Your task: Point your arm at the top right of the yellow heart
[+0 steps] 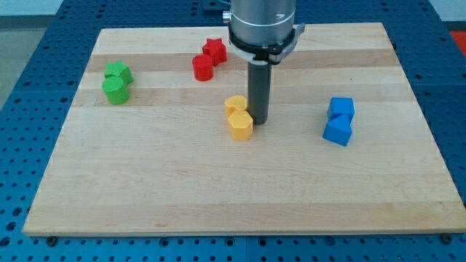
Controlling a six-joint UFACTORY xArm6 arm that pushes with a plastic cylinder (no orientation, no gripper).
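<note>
Rod's tip (259, 120) stood touching or just beside the right edge of two yellow blocks (238, 116) near board centre; which was the heart: unclear. No pincer fitted. Task looked nearly complete.

- Light was bright and even, seemingly from overhead.
- Blocks cast only short, soft shadows on the table (145, 182).
- The wood showed no harsh glare.
- Focus was sharp across the frame, with no visible edge distortion.
</note>
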